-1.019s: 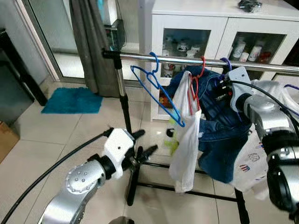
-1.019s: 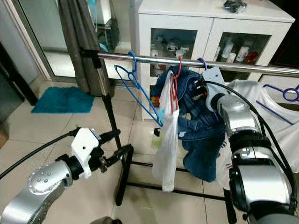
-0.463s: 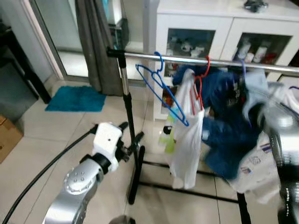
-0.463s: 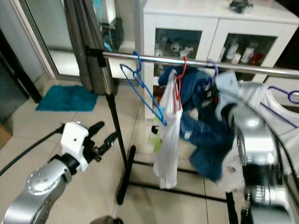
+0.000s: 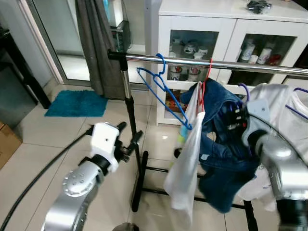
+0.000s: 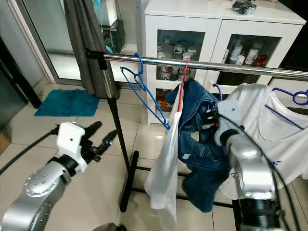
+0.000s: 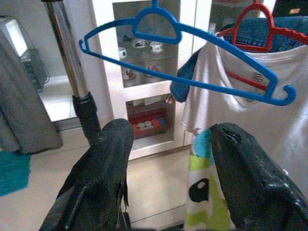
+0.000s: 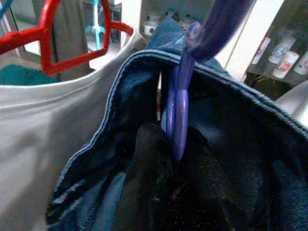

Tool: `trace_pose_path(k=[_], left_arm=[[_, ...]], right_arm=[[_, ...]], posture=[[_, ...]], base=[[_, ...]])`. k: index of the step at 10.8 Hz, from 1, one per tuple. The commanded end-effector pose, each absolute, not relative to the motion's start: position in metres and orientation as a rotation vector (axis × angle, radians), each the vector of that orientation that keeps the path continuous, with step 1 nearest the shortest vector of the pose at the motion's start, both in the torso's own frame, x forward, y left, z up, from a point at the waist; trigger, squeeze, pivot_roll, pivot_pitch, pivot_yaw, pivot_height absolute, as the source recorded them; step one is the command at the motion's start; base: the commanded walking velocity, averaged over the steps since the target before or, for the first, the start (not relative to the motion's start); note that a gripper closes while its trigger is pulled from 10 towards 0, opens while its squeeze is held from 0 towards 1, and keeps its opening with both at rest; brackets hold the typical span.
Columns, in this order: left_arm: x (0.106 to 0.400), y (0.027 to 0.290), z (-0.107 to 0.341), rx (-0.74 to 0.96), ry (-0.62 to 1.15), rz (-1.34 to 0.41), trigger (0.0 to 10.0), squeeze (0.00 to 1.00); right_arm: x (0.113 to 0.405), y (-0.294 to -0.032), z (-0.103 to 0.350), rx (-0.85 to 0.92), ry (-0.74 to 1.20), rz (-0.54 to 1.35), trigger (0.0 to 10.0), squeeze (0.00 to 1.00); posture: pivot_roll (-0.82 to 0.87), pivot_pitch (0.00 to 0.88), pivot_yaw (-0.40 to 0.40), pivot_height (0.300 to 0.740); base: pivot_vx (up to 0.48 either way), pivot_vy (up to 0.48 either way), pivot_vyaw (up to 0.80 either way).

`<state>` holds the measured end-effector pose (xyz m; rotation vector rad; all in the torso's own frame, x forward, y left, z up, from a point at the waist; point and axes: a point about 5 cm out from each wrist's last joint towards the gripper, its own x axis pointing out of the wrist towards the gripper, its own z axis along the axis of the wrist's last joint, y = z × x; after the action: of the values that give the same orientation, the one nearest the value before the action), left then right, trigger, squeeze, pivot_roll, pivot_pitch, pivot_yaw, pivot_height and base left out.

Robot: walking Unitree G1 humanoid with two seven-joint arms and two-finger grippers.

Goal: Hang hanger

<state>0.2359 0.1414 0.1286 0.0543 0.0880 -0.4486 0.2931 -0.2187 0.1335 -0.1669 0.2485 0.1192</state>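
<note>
Left eye view first. Steel rail (image 5: 231, 63) across the top, with a bare blue hanger (image 5: 166, 94) and a red hanger (image 5: 204, 79) already hooked on, the red one carrying a white shirt (image 5: 187, 163). Purple hanger (image 5: 242, 90) sitting below the rail, hook pointing up at nothing, so not hung yet. Blue denim (image 5: 221, 159) draped over it, sagging low, probably the reason for the grab high up near the neck. Right gripper (image 5: 234, 118) tucked into the denim just under that hook. Left gripper (image 5: 129, 132) low down beside the rack's upright pole (image 5: 126, 91), fingers spread, holding nothing, well apart from the action.

Right eye view: same story. Handy extra is the gap on the rail between the red hanger and a white tee (image 6: 269, 130) further along, which looks like the obvious landing spot for the hook.

Left wrist view: two black fingers (image 7: 103, 163) wide apart, aimed up at the blue hanger and the shirt. Looks like plain standby, kept clear of the clothes.

Right wrist view: purple neck running straight down into a fold of denim, with a black finger (image 8: 144, 173) pressed up against it. Seems pinched on the hanger neck, though the cloth hides most of the contact. Next move by my guess: lift it up and over the rail, minding the swing from all that hanging weight.
</note>
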Motion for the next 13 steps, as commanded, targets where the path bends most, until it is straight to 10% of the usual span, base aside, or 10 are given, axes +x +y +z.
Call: trace_pose_path(k=[1,13], left_arm=[[0.239,0.143,0.128,0.043,0.096,-0.439,10.0,0.00],[0.248,0.155,0.132,0.021,0.090,-0.395,10.0,0.00]], right_arm=[[0.291,-0.218,0.144,-0.186,0.203,0.102,0.0,0.00],[0.289,-0.193,0.129,-0.182,0.244,0.153,0.0,0.00]], posture=[[-0.13,0.000,0.065,0.740],[-0.07,0.016,0.044,0.740]], base=[[0.000,0.000,0.00],[-0.190,0.000,0.00]])
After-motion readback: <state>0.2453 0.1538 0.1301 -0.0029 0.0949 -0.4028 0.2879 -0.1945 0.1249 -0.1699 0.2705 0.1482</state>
